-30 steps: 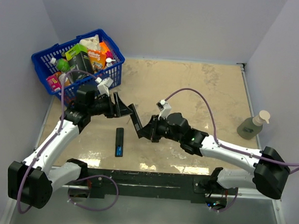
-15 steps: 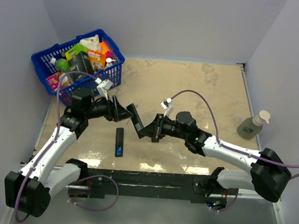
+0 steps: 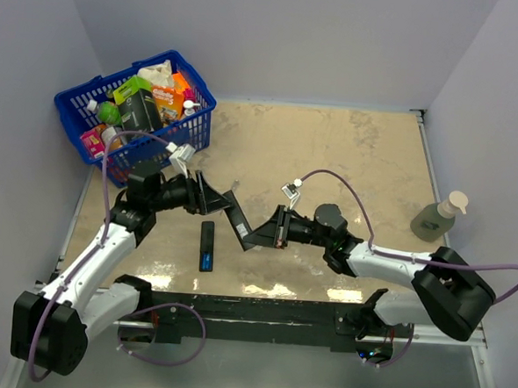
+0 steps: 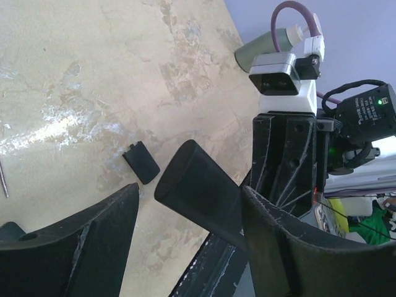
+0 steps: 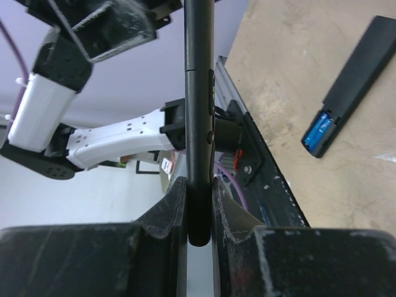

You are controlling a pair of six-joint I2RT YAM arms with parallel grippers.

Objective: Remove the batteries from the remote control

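Blue basket [image 3: 79, 117] full of packaged groceries sits at the far left corner of the counter [image 3: 349, 164]. Left claw [image 3: 216, 198] is up off the counter, jaws wide, one finger [image 4: 74, 247] on each side of the free end of the held remote [image 3: 237, 219]; the left wrist view shows gaps on both sides, so no contact there. Small flat black cover [image 4: 141, 163] lies on the counter below that end. Just nearer than the left claw, the lying remote [image 3: 207, 242] rests flat on the counter, lengthwise toward the arm bases, back compartment open at its near end. The batteries [image 3: 206, 262] show blue inside that open compartment, also clear in the right wrist view [image 5: 320, 131]; they sit in the lying remote, untouched by either claw. The held remote is black, tilted, in the air between the two claws, seen edge-on from the right wrist. Right claw [image 3: 254, 238] is narrow, clamped on the other end of the held remote, finger pads [image 5: 170, 204] pressing both flat faces. Cannot tell if the held remote holds batteries. Soap pump bottle [image 3: 438, 218] stands far right, just inside the counter edge.
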